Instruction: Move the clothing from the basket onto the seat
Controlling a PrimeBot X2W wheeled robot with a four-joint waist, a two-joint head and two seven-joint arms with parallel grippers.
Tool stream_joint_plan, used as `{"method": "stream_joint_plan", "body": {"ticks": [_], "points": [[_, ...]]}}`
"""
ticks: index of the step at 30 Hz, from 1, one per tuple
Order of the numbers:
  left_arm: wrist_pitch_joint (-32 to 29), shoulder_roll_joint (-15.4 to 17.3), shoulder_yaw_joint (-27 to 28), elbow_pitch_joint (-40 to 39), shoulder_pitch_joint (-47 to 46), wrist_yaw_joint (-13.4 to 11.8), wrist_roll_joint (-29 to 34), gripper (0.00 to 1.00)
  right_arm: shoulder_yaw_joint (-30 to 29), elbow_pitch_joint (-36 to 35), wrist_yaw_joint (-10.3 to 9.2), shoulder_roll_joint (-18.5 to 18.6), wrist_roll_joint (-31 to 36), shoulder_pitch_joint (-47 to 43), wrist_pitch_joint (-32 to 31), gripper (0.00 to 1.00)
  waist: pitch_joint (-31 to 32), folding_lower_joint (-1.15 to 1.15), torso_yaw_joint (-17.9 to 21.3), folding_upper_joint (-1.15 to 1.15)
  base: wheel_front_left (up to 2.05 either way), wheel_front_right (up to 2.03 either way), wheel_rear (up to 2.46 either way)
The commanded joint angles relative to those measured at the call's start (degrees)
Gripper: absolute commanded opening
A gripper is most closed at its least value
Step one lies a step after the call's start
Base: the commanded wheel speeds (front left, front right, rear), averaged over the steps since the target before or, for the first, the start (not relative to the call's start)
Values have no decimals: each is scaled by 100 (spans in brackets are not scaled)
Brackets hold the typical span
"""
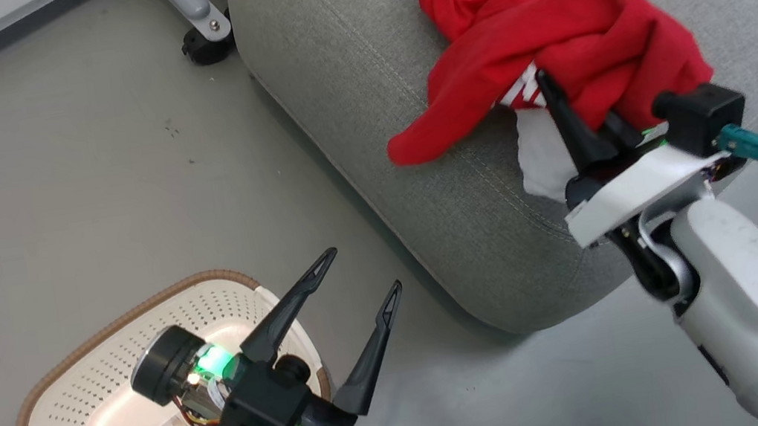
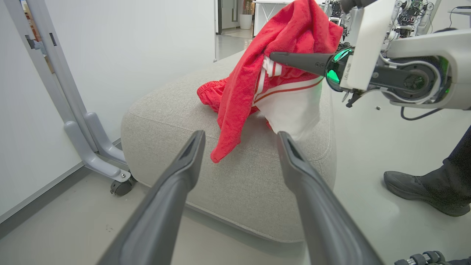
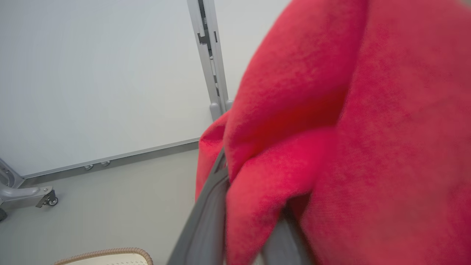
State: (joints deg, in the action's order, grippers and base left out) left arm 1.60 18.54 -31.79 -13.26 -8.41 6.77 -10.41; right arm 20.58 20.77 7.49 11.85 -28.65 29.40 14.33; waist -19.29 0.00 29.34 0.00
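The right gripper (image 1: 572,95) grips the red clothing (image 1: 545,15) heaped by the seat's (image 1: 356,58) near edge; the left gripper (image 1: 365,269) hangs spread wide above the basket (image 1: 64,418).

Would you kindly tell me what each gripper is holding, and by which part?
The right gripper grips the clothing by a bunched red fold near its white stripes; the left gripper is open and holds nothing.

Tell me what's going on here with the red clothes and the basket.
The right gripper, jaws shut on red fabric, holds the clothing bunched over the grey seat, with part of it lying on the cushion. The left gripper hangs with jaws open by the basket on the floor, whose visible bottom is bare.
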Motion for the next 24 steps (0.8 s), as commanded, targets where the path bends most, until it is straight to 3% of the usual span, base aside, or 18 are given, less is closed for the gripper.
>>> {"method": "stream_joint_plan", "body": {"ticks": [1, 6, 13, 19, 24], "points": [[12, 44, -2, -58, -178, 15, 47, 100, -170, 27, 0, 45, -33, 217, 56, 0, -308, 0, -188, 0, 0, 0, 0], [42, 39, -44, -137, -500, 27, 91, 100, -717, 184, 0, 275, -134, 833, 78, 0, -715, 0, -546, 0, 0, 0, 0], [230, 4, -146, -152, -983, 44, 189, 100, -1389, 500, 0, 900, -288, 1808, 54, 0, -1269, 0, -1136, 0, 0, 0, 0], [395, -26, -173, -129, -1322, 49, 240, 100, -1607, 1042, 0, 1256, -556, 2337, -55, 0, -1694, 0, -1522, 0, 0, 0, 0], [488, -24, -234, -39, -1521, 57, 254, 100, -1613, 1619, 0, 1297, -692, 2504, -24, 0, -1923, 0, -1692, 0, 0, 0, 0]]}}
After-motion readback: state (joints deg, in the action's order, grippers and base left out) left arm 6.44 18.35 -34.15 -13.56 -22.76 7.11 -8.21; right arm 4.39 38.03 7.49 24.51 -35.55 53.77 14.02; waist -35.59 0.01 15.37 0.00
